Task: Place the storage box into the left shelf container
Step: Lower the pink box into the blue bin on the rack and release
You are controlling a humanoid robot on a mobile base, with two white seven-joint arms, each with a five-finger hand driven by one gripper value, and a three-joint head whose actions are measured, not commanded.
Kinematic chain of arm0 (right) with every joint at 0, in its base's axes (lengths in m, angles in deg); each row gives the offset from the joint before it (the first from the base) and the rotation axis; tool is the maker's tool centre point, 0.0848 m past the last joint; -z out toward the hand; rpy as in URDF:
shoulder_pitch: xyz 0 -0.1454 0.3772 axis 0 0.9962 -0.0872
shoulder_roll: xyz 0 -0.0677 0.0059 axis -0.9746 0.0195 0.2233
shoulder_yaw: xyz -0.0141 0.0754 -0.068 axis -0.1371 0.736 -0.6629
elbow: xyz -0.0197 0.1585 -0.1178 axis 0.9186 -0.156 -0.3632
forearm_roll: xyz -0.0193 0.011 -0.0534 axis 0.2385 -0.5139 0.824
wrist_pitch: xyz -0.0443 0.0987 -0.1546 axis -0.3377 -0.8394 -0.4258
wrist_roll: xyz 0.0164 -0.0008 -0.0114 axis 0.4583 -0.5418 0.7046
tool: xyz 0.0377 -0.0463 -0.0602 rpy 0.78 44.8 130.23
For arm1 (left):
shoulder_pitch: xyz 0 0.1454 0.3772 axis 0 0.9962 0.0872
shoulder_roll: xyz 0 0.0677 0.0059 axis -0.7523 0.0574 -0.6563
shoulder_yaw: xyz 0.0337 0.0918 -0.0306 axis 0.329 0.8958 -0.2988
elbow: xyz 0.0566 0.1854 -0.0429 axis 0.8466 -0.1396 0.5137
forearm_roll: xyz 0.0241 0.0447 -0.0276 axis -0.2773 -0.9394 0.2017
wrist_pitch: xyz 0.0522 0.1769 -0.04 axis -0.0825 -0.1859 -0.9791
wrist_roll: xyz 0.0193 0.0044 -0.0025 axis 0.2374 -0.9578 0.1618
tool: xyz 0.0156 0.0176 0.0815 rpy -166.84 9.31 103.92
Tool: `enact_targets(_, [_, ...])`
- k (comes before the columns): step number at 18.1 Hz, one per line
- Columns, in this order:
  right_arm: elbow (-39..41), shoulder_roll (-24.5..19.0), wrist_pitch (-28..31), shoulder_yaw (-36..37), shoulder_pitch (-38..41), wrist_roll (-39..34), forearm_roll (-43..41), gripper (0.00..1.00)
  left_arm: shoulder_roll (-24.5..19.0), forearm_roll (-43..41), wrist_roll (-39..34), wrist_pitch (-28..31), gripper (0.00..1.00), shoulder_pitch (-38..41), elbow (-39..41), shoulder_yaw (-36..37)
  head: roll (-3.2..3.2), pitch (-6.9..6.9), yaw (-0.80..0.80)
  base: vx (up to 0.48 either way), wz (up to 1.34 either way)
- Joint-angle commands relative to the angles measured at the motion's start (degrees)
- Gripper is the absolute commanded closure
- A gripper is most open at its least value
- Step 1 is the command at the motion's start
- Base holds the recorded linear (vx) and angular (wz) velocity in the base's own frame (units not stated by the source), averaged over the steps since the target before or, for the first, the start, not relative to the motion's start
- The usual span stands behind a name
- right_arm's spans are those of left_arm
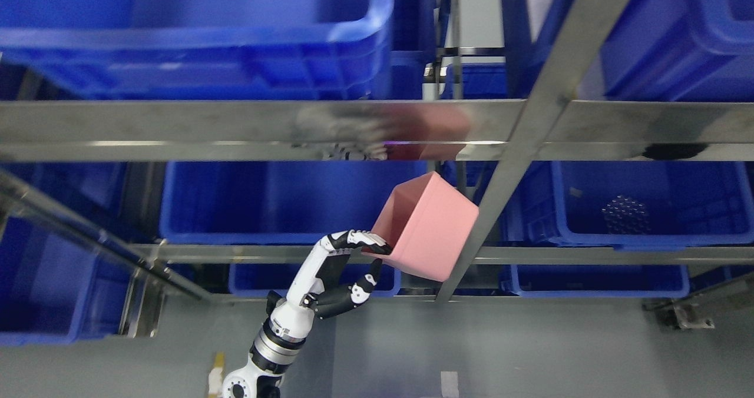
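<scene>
The left hand [336,277] reaches up, fingers [368,242] pinching the tilted pink storage box [427,230] at the blue container's [277,201] front right corner.

Storeroom or warehouse bay, industrial in feel. Stainless steel racking [253,124] runs across the view in tiers, a slanted upright post [530,127] crossing in front. Identical blue plastic crates fill the levels: one overhead [194,33], one at mid level [283,201], another to the right [642,204], more at the left edge. Grey painted concrete floor [530,351] below, with a white tape mark [449,383].
</scene>
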Motion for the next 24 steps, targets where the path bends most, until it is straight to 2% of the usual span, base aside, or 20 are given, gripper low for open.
enact_targets(1, [1.0,1.0,-0.07,0.0,-0.19,0.04,-1.23,0.0,-1.0,-0.28,0.02,-0.03,0.98,2.86,-3.93,-9.92,0.0,0.0,0.0,0.148,-0.49])
enact_targets(5, [1.0,1.0,-0.07,0.0,-0.28,-0.05,-1.23,0.0,-1.0,-0.02,0.02,-0.03,0.98,4.88,-3.93,-14.05,0.0,0.0,0.0,0.092,-0.28])
enact_targets(11, [1.0,1.0,0.02,0.0,-0.19,-0.05,-1.23,0.0,-1.0,1.56,-0.59,-0.03,0.98,3.84,-3.93,-19.15,0.0,-0.01,0.0,0.046,-0.14])
enact_targets(17, [1.0,1.0,0.02,0.0,-0.28,-0.05,-1.23,0.0,-1.0,-0.88,-0.68,-0.03,0.98,-5.99,-12.17,-24.34,0.0,-0.02,0.0,0.004,-0.01])
enact_targets(20, [1.0,1.0,-0.07,0.0,-0.19,0.04,-1.23,0.0,-1.0,-7.29,-0.42,6.98,0.98,-11.36,-19.55,-26.36,0.0,-0.02,0.0,-0.002,0.01])
enact_targets(23, [1.0,1.0,0.02,0.0,-0.28,-0.05,-1.23,0.0,-1.0,-13.8,-0.76,16.81,0.98,-14.87,-22.9,-26.81,0.0,-0.02,0.0,0.0,0.0])
enact_targets(24, [1.0,1.0,0.02,0.0,-0.19,0.03,-1.23,0.0,-1.0,-15.04,-0.94,18.41,0.98,-16.98,-24.83,-26.98,0.0,-0.02,0.0,0.0,0.0])
